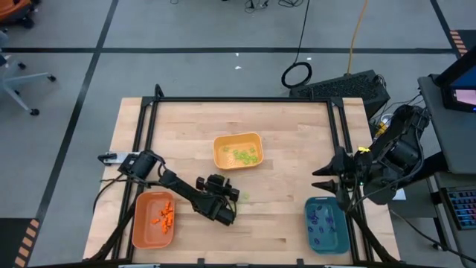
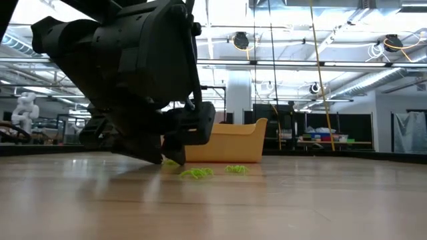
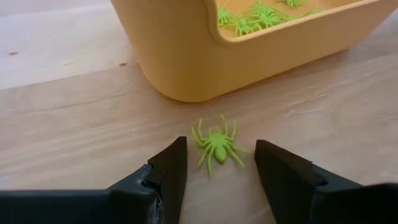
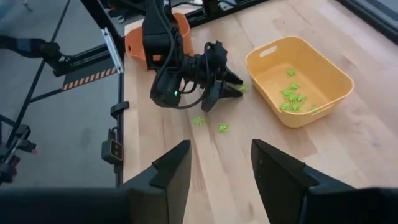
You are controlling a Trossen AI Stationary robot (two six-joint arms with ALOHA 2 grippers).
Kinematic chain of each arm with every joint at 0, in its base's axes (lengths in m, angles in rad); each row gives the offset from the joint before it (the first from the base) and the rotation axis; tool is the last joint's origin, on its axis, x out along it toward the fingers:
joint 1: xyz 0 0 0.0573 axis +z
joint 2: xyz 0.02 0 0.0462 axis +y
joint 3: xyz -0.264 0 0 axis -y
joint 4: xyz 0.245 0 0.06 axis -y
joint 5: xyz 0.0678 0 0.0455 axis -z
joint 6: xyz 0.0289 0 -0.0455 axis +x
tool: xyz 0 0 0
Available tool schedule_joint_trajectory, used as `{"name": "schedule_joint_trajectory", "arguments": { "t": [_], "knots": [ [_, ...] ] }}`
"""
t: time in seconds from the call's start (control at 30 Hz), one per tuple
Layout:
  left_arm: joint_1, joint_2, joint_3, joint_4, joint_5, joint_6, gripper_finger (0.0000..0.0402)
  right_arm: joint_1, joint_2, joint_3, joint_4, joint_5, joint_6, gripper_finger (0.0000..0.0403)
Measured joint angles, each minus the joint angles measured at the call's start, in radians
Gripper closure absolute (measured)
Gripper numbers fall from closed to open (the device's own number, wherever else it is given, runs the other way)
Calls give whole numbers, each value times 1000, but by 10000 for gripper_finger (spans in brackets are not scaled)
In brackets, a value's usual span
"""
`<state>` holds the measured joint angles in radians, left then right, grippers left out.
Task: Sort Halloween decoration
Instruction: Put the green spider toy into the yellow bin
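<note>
A light green spider (image 3: pixel 217 144) lies flat on the wooden table in front of the yellow tray (image 3: pixel 186 56). My left gripper (image 3: pixel 219 163) is low over the table and open, one fingertip on each side of the spider without touching it. Two more green spiders (image 4: pixel 198 121) (image 4: pixel 222 128) lie loose on the table near it. The yellow tray (image 1: pixel 238 151) holds several green spiders. My right gripper (image 1: pixel 320 178) hangs open and empty high above the table's right side, by the teal tray (image 1: pixel 326 225).
An orange tray (image 1: pixel 154 218) with several orange pieces stands at the near left, close to my left arm. The teal tray at the near right holds purple pieces. Bare wood lies between the yellow tray and the table's near edge.
</note>
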<state>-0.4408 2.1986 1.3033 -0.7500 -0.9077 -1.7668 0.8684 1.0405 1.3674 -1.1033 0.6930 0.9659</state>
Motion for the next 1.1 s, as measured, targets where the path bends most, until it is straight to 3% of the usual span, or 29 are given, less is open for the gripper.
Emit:
{"name": "schedule_joint_trajectory", "arguments": {
  "t": [0.1, 0.43, 1.1],
  "knots": [
    [0, 0, 0, -2, 6, 2, 216, -1, 0, 0, -2, -16, -8, 250],
    [2, 1, -1, -4, 17, 23, 289, -1, 0, 0, -4, -17, -17, 250],
    [3, -2, 58, -68, 50, 29, 293, -1, 0, 0, -1, -16, -9, 250]
  ]
}}
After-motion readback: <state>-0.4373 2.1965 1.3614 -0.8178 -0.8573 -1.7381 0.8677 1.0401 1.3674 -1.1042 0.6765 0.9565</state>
